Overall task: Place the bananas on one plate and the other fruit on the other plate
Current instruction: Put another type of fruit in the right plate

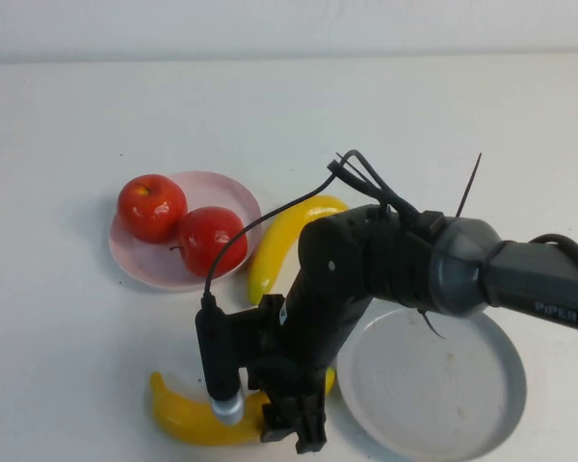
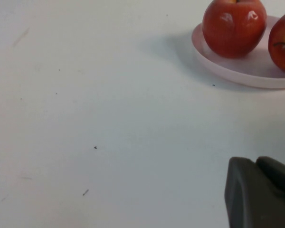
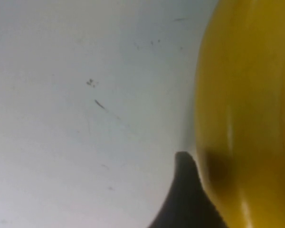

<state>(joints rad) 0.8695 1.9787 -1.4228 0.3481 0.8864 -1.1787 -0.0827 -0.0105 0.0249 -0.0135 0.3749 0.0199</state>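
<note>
Reaching low at six o'clock, my right tool (image 1: 294, 423) straddles the near banana (image 1: 188, 416) on the tabletop (image 1: 58, 346), grip unclear; it could roll away. Left tool (image 2: 261, 192) idles well short of the apples' pink plate (image 2: 237, 71).

We see two glossy red apples (image 1: 152, 206) on a pale pink plate (image 1: 233, 194), two yellow bananas (image 1: 287, 239), a speckled grey-blue plate (image 1: 433, 397), white table (image 1: 67, 366); right gripper (image 1: 294, 423) black, low over near banana; left gripper (image 2: 259, 194) dark grey
</note>
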